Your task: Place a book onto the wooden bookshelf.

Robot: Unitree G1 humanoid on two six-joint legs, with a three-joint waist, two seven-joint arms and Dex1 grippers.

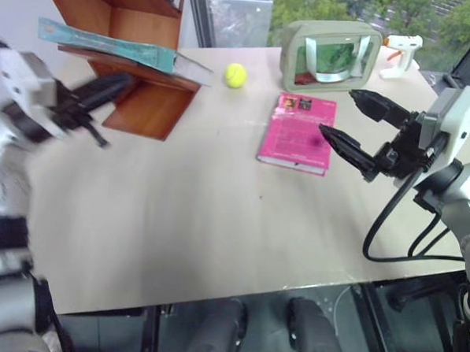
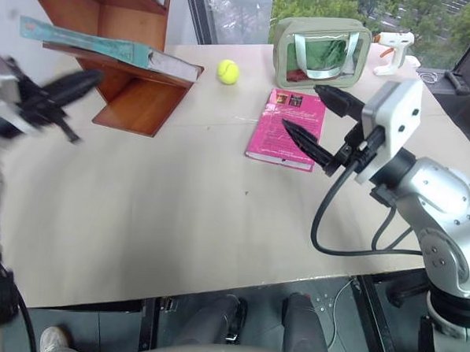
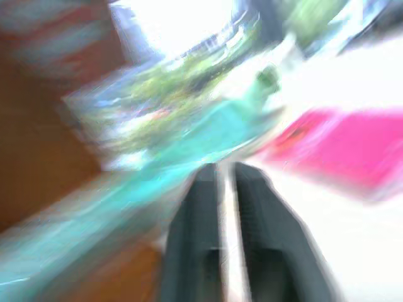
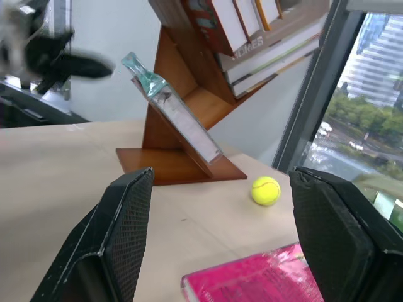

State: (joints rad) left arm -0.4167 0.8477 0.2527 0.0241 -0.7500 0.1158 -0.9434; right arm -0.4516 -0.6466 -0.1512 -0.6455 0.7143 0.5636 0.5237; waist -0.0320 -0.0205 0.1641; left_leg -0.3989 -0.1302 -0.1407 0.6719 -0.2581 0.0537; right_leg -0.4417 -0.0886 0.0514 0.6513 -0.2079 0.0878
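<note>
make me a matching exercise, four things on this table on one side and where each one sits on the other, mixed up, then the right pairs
Things:
1. teal-green book
2. pink book
3. tennis ball
4. pale green bag

Places:
A. flat on the table below the right gripper
B. lying on a tilted board of the wooden bookshelf
C. upright at the table's far edge
D. on the table between bookshelf and bag

Pairs: 1-B, 2-A, 3-D, 4-C

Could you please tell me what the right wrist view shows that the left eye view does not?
Right wrist view: books stacked higher in the wooden bookshelf. Left eye view: the whole green bag, the white glue gun, and the open right gripper seen whole. Both: the teal book on the tilted board, tennis ball, pink book, and left gripper.
</note>
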